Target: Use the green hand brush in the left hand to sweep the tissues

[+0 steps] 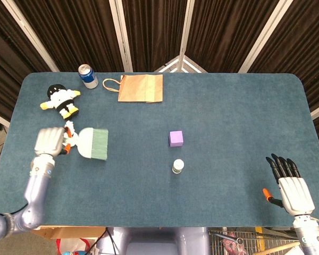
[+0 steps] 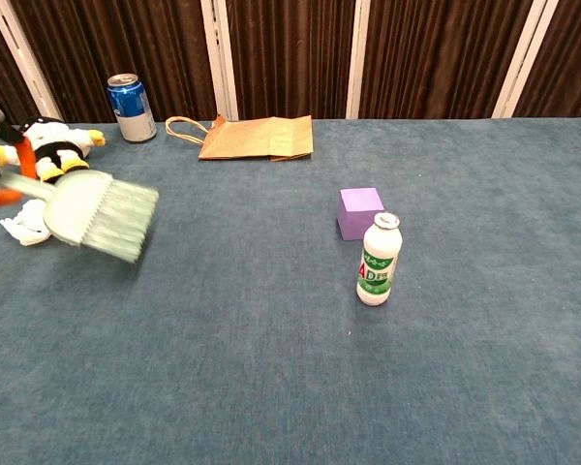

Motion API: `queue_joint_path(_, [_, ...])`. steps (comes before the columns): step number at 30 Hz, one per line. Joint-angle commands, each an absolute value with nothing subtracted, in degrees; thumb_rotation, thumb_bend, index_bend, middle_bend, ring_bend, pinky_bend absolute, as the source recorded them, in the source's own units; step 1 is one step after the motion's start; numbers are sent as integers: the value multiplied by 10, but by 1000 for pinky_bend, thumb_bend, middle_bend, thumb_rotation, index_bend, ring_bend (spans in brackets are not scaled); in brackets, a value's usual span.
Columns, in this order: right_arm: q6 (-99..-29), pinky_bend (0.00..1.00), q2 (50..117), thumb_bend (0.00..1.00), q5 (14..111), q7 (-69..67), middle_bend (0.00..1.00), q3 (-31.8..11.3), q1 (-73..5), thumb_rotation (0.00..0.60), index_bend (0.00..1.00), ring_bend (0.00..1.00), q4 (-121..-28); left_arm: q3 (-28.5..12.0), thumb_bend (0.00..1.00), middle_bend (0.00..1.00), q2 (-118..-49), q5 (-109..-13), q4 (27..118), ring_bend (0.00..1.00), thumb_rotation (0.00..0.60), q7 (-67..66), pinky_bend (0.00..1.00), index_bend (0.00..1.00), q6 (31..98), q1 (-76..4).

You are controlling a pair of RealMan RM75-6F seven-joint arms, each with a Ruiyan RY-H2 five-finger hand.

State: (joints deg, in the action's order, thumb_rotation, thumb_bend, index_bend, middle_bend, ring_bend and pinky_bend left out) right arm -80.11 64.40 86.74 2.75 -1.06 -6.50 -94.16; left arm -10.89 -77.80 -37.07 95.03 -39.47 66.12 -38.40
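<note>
Open bench [image 1: 234, 117] right of the purple cube [image 1: 176, 138] and bottle [image 1: 177, 166]. Left side is crowded: plush toy [image 1: 60, 100], can [image 1: 87, 76], paper bag [image 1: 141, 87] (all along the far edge).

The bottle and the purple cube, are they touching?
Apart. In the head view, bare table shows between the bottle and the cube.

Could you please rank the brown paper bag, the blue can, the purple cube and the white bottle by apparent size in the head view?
1. brown paper bag
2. blue can
3. purple cube
4. white bottle

The can and cube look close, and the bottle is seen from above, so it looks smaller.
</note>
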Motion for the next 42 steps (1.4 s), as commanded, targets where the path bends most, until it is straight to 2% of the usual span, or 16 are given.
queue_joint_path(1, [-803,11,642,321,867,25,0,-11,-63,600,0,0,-942,-97,730,1000,-788,-355,927,1000,600,-391,1000,728,669,-379])
queue_joint_path(9, [-809,11,639,321,869,29,0,-9,-59,600,0,0,-945,-94,733,1000,-732,-331,868,1000,600,-340,1000,729,647,-341])
queue_joint_path(16, [-812,11,640,321,874,38,0,-7,-58,600,0,0,-949,-102,733,1000,-647,-344,837,1000,600,-252,1000,730,618,-296])
queue_joint_path(24, [-812,11,642,321,877,43,0,-7,-58,600,0,0,-949,-122,732,1000,-579,-421,890,1000,600,-143,1000,723,627,-256])
queue_joint_path(31, [-810,10,642,321,876,42,0,-9,-60,600,0,0,-948,-102,713,1000,-575,-524,974,1000,600,-119,1000,675,653,-239])
queue_joint_path(33, [-809,10,642,321,875,41,0,-9,-60,600,0,0,-948,-87,672,998,-585,-557,1002,997,600,-126,1000,626,659,-235])
queue_joint_path(40, [-809,11,642,320,873,39,0,-10,-60,600,0,0,-947,-20,394,963,-637,-630,1067,970,600,-184,1000,480,664,-221])
queue_joint_path(42, [-809,10,641,321,873,38,0,-10,-60,600,0,0,-947,-4,251,962,-655,-637,1070,970,600,-204,1000,425,669,-215])
